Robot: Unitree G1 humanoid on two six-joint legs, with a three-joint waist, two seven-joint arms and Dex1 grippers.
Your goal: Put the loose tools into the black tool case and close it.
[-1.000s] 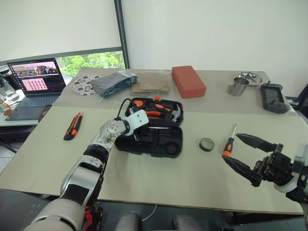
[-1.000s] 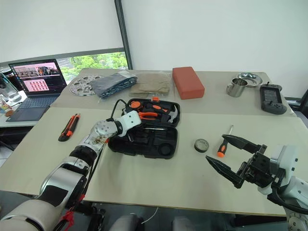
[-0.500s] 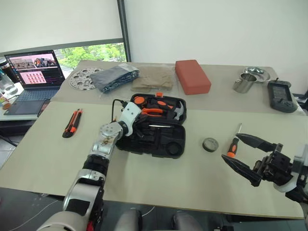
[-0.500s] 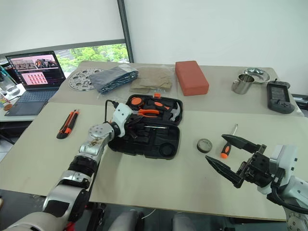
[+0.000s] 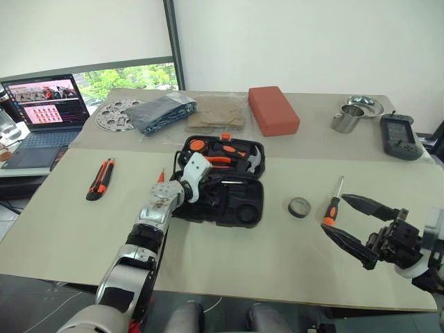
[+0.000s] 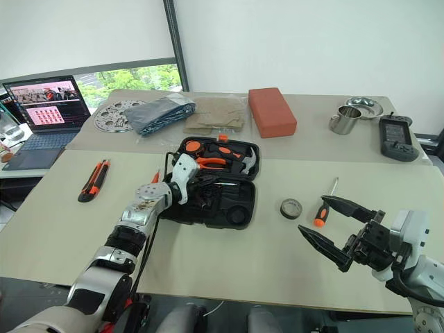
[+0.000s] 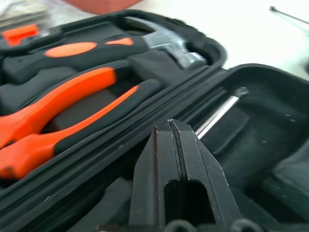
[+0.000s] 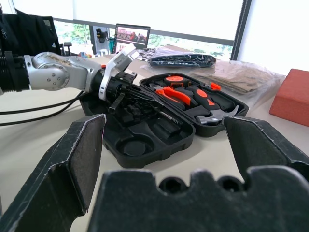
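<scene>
Table (image 5: 222,277) of pale beige carries everything, and on it, a little left of centre, the black tool case (image 5: 239,211) lies open with its lid half (image 5: 225,154) toward the far side. That lid half holds a hammer (image 7: 159,46) and orange-handled pliers (image 7: 63,104) bedded in their moulded slots; the near half has a screwdriver's metal shaft (image 7: 217,116) lying in one groove, a round recess (image 8: 134,147) that is unfilled, and other dark slots. Reaching over the near half, the left gripper (image 7: 175,126) has its two black fingers pressed flat together with nothing between them. Low at the near right, the right gripper (image 5: 352,218) hangs above the table, fingers spread wide and grasping nothing. Just beside it lies a screwdriver (image 5: 332,203) with a black-orange handle, then the small dark tape roll (image 5: 299,207) between it and the case. Well to the left of the case rests the orange-and-black utility knife (image 5: 99,180).
</scene>
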